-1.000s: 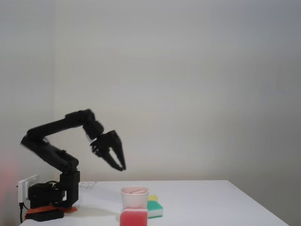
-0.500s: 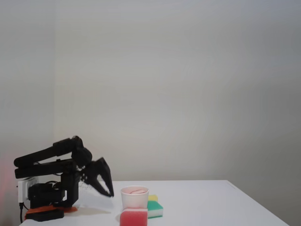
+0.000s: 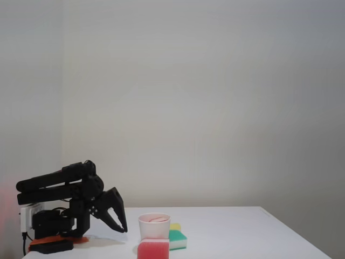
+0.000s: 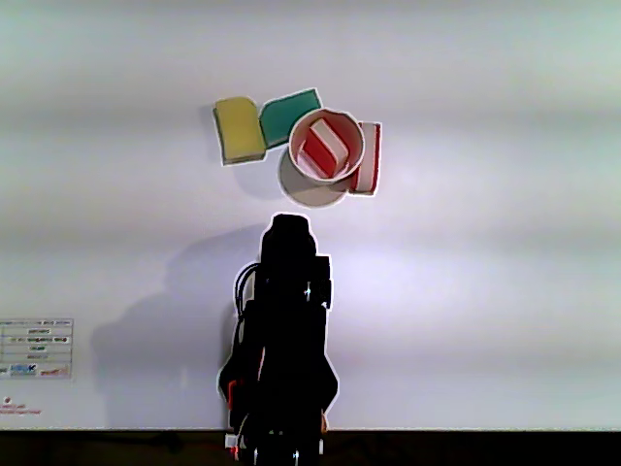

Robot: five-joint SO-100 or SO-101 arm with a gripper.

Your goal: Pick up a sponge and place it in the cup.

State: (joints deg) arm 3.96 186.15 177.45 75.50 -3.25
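Gripper (image 3: 122, 229) lower now; striped sponge (image 4: 326, 148) inside round cup (image 3: 154, 225).

Arm (image 3: 56, 181) was all matte black w/ chunky segments, black cables at base (image 3: 51, 224); gripper (image 3: 121, 226) had two pointed black fingers.

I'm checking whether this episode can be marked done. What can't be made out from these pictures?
- Gripper: fixed view shows the jaws open; in the other view the arm covers it.
- Sponge in the cup: its depth is hidden by the wall.
- Second pink sponge: cut off by the fixed view's bottom edge.
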